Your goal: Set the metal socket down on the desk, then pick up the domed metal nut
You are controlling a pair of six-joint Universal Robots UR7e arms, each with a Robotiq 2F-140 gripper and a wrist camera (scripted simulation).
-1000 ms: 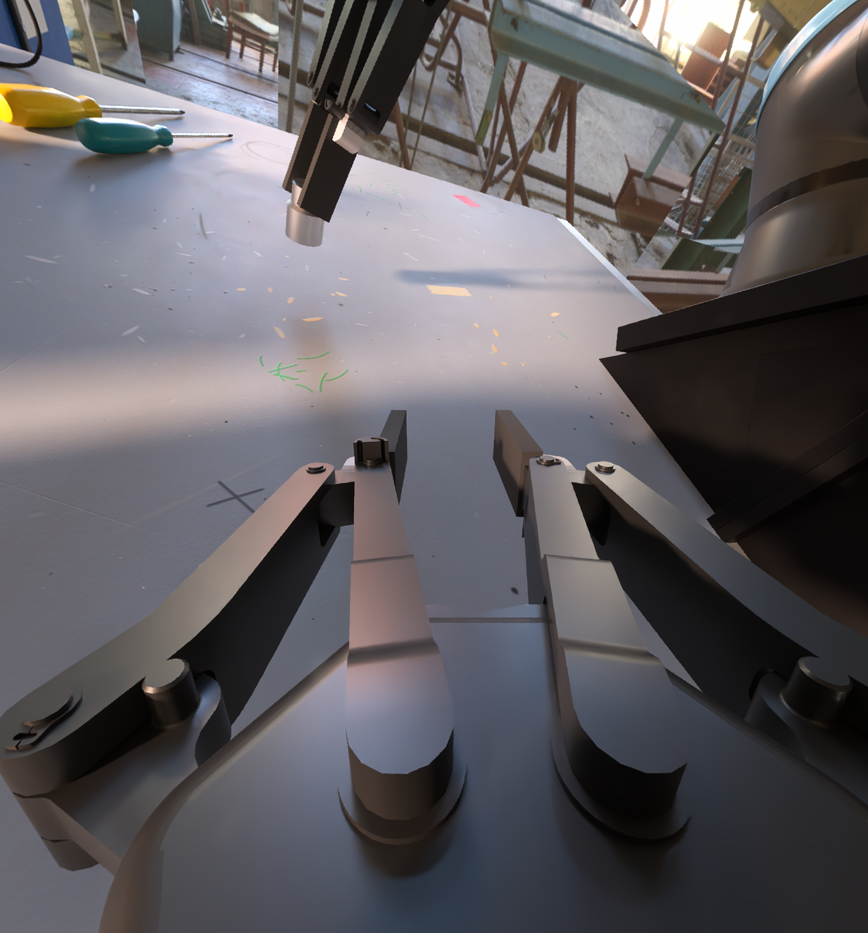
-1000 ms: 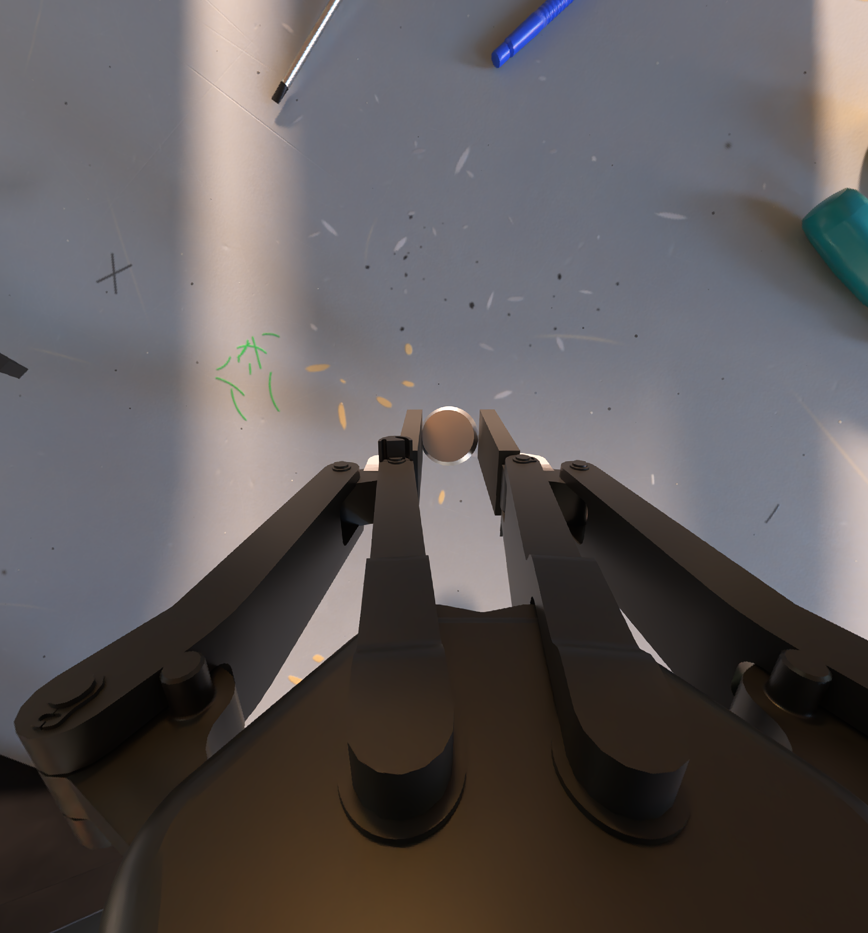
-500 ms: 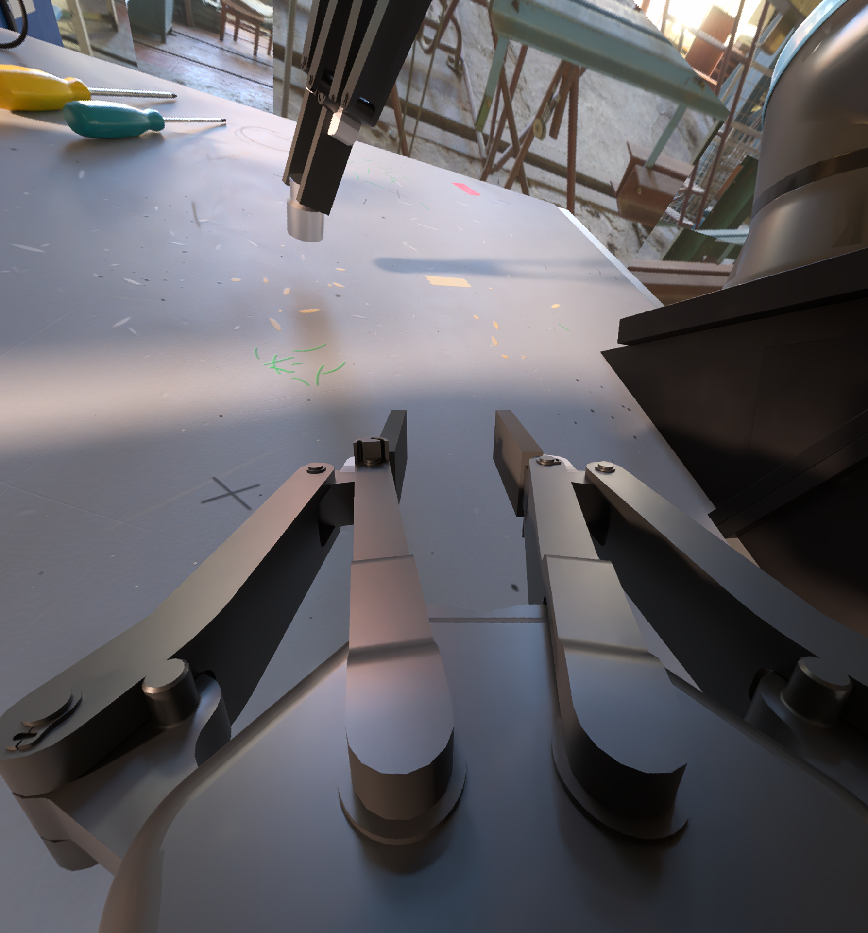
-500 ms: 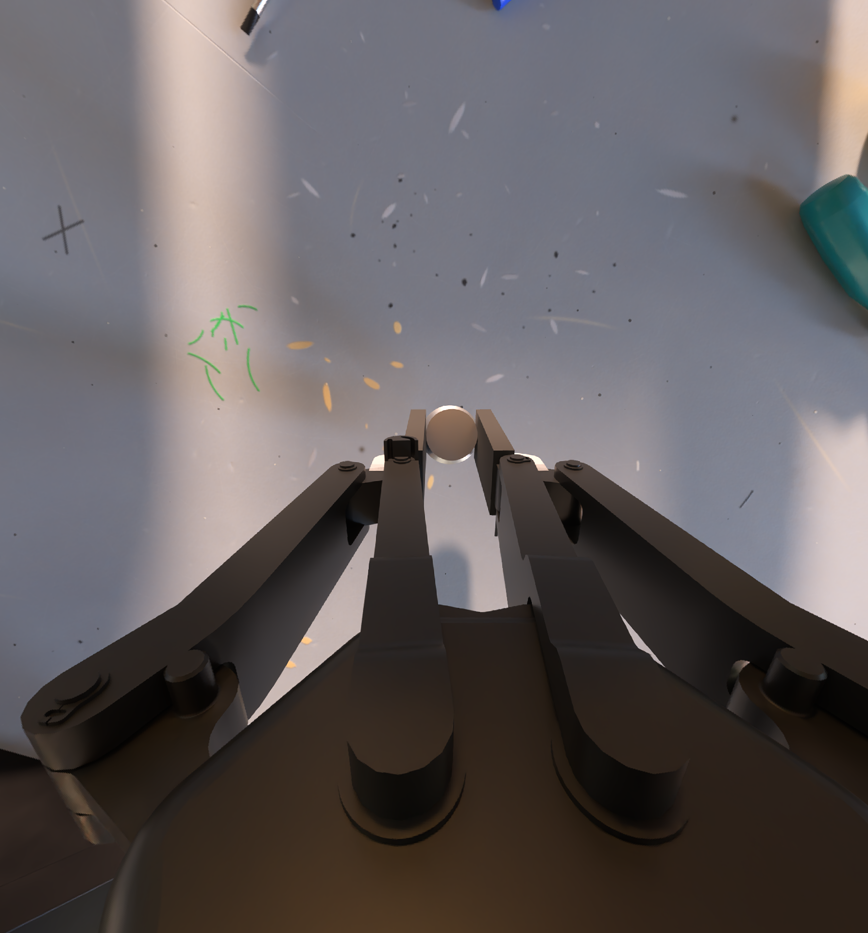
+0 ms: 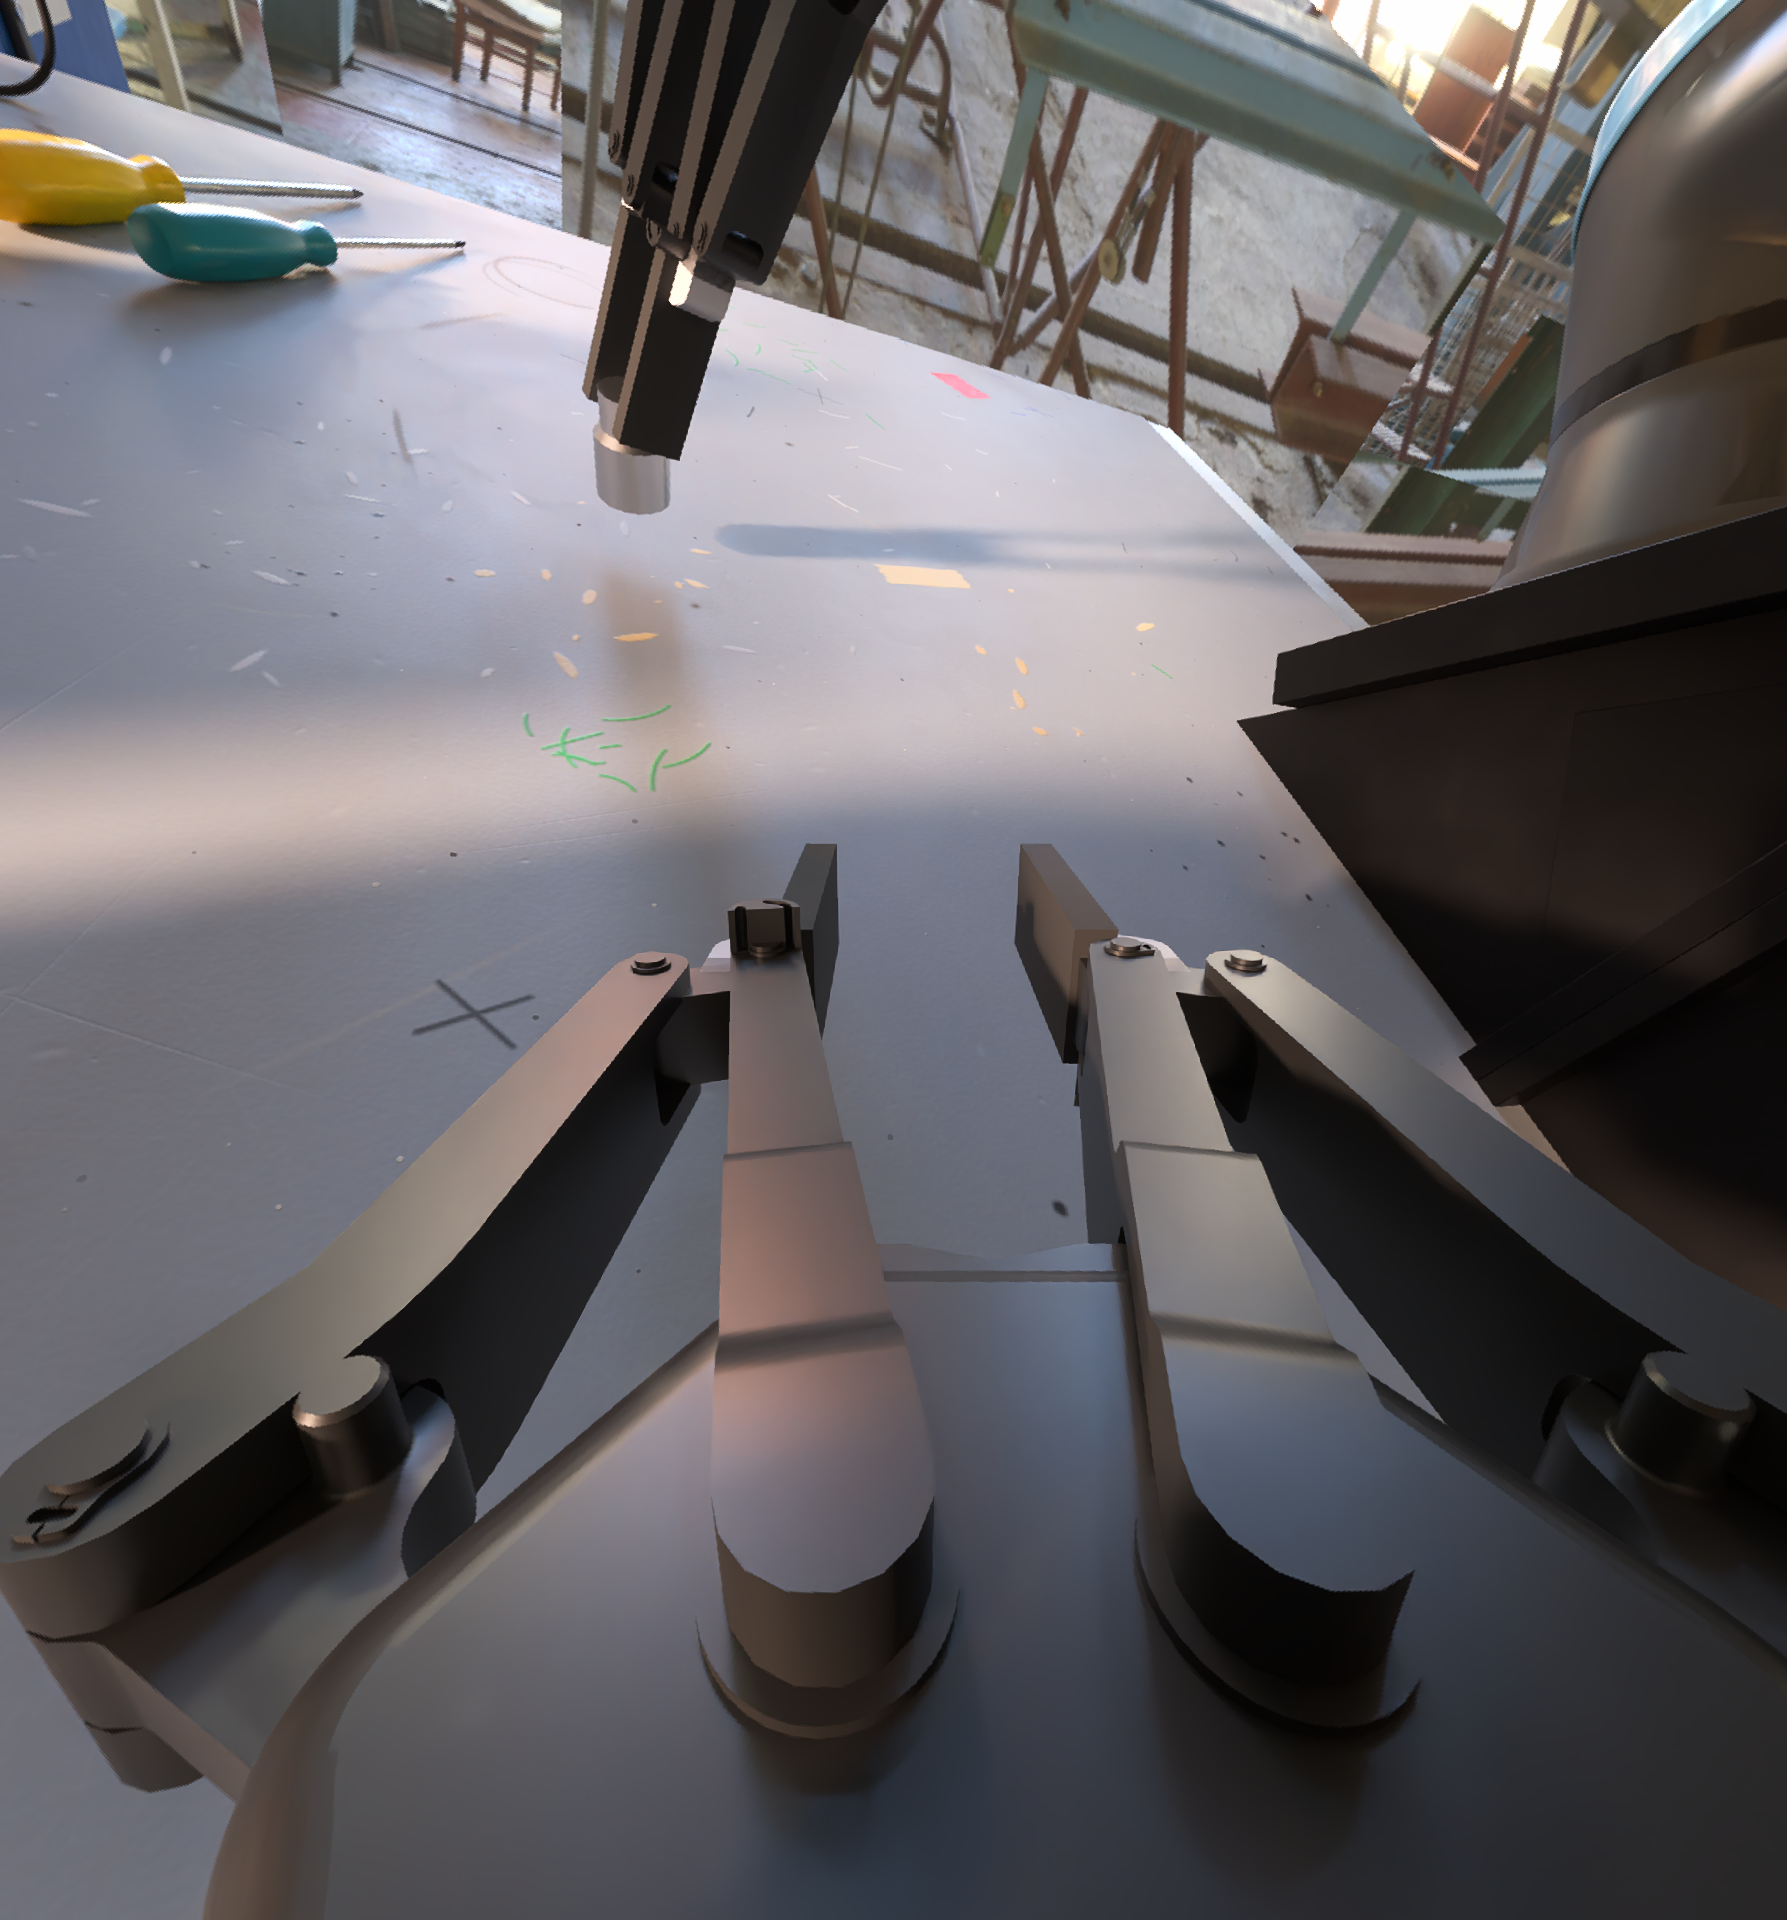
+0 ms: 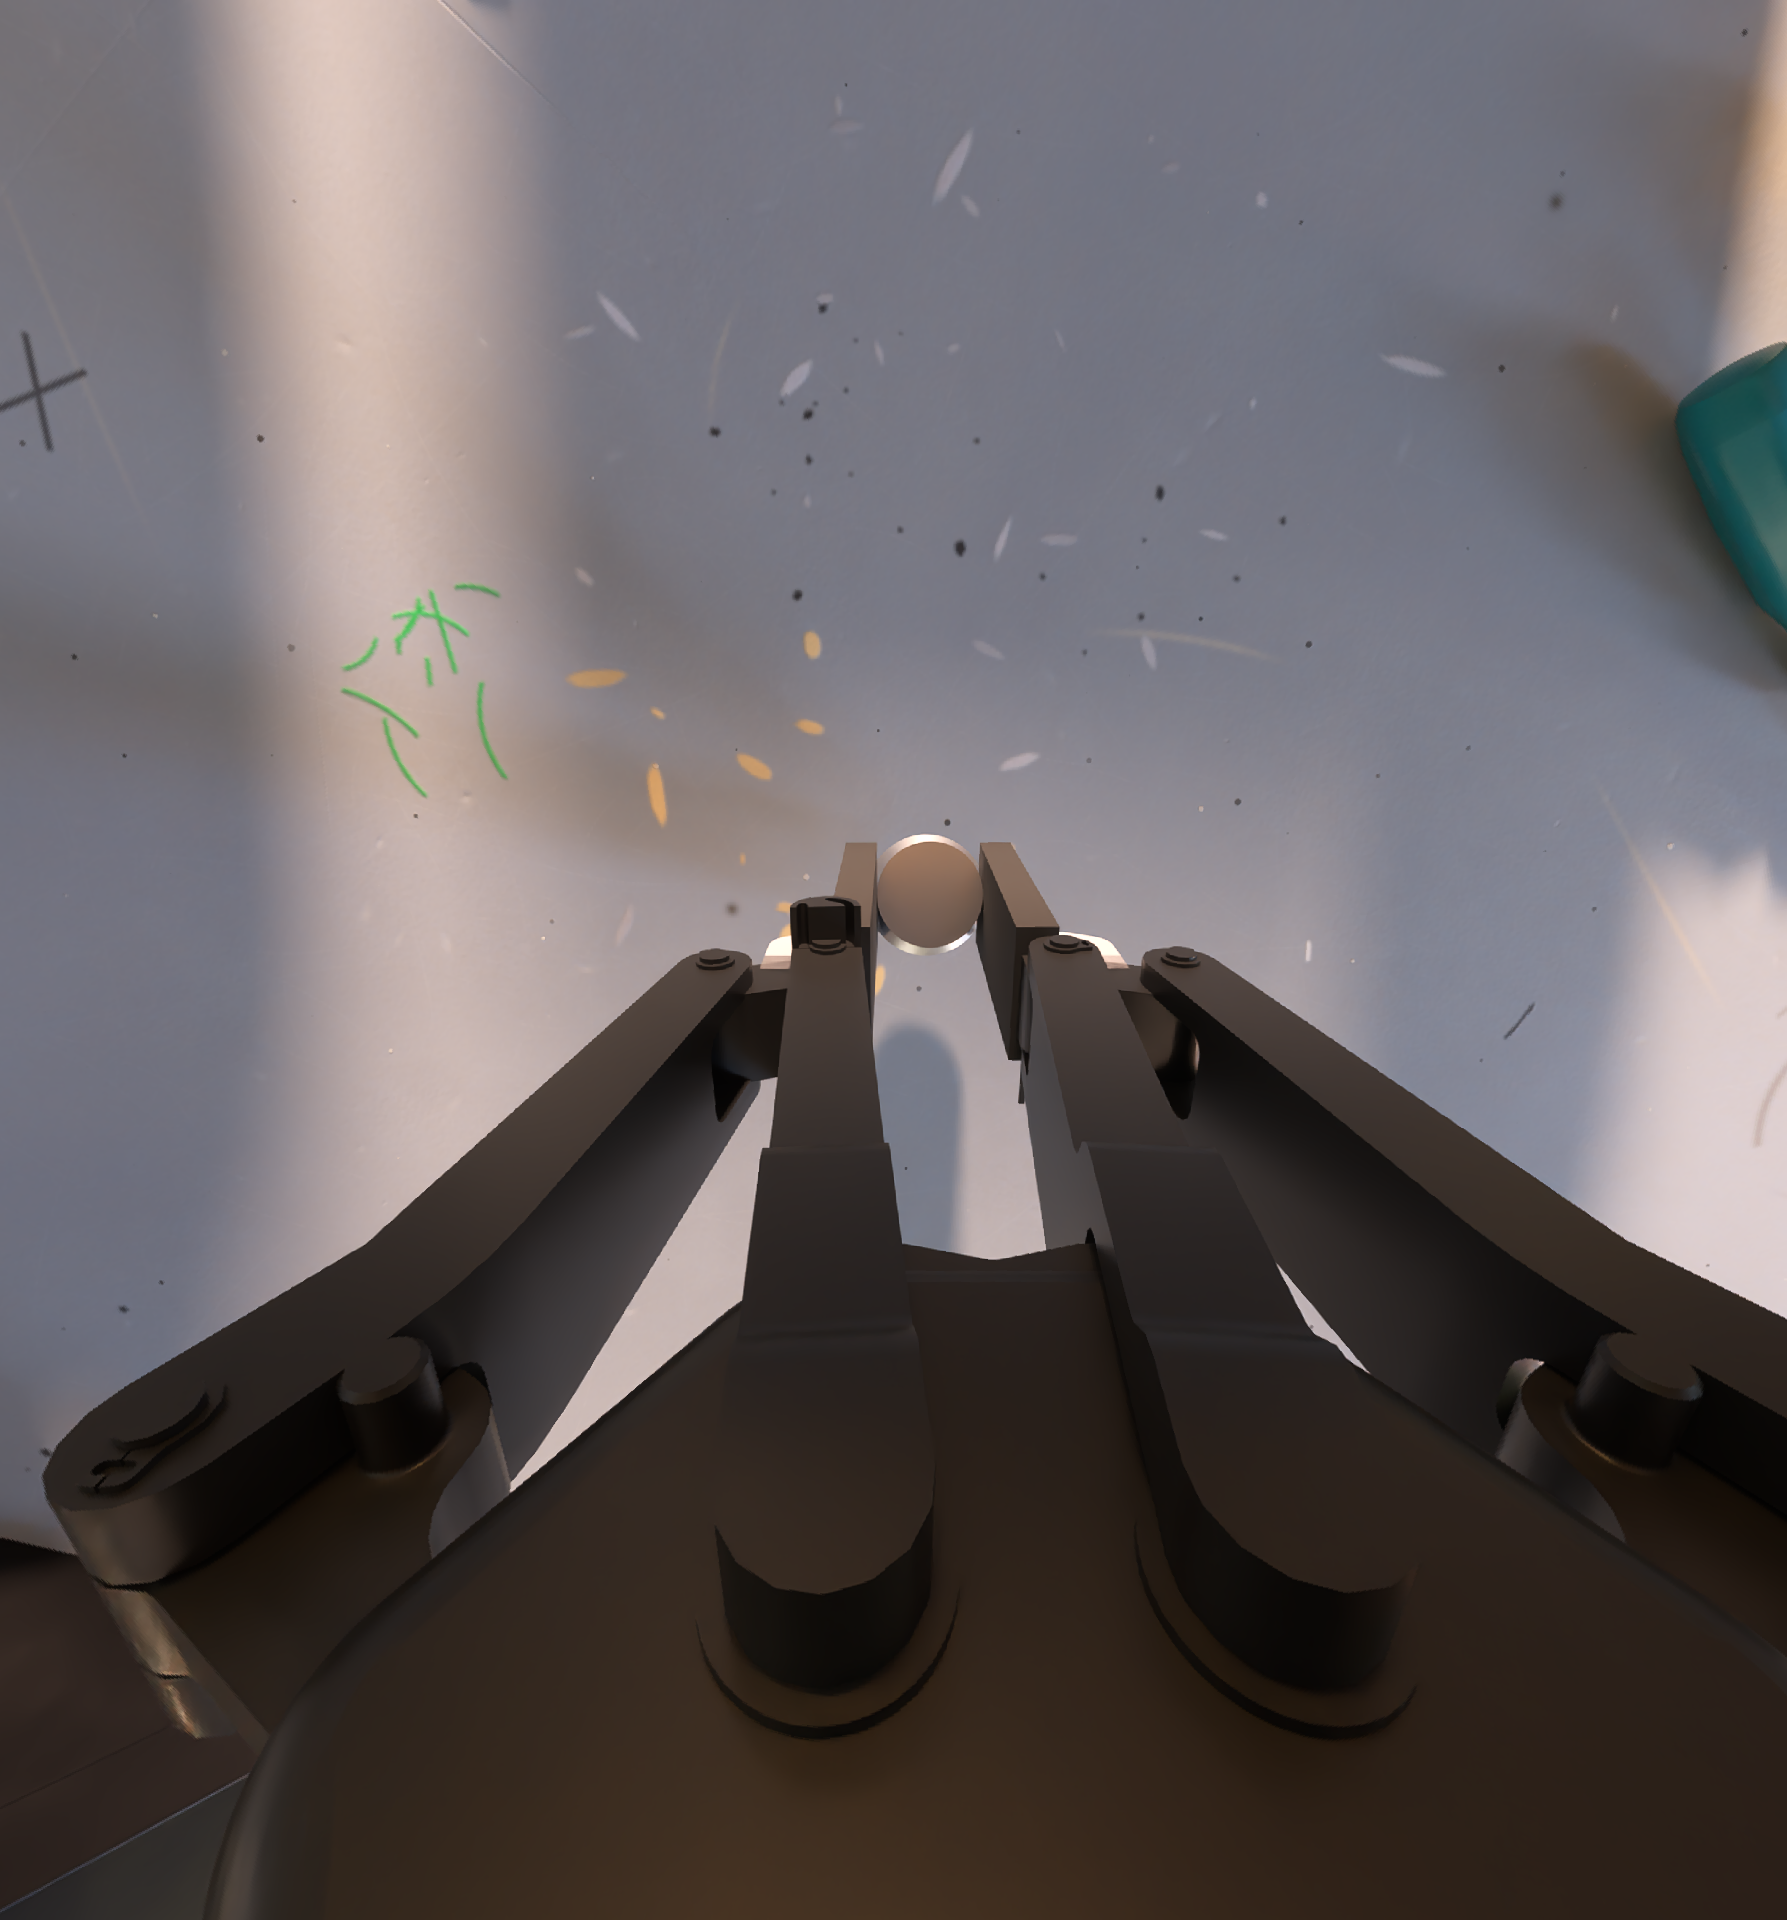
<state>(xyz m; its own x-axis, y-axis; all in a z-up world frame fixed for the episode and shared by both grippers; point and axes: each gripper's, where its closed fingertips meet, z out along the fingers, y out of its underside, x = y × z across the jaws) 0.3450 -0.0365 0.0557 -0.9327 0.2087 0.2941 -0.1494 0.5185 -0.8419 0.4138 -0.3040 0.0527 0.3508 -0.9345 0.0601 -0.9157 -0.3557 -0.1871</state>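
While the right gripper [image 6: 928,896] is coming lower, pinching the socket [image 5: 632,480] at upper centre just above the table [image 5: 245,727], set-down looks close. The left gripper [image 5: 925,914] is waiting half-open and empty. No nut is showing, and no readable writing either.

Dark metal two-finger grippers on grey arms

The left gripper [image 5: 925,894] wore dark grey linkage bars, round pivot pins with clips, and flat black fingertip pads [image 5: 1060,925]. The right gripper [image 6: 927,896] was matching, near-black, browner in warm light. At two o'clock rose a rounded grey arm column [image 5: 1720,343], dark-banded.
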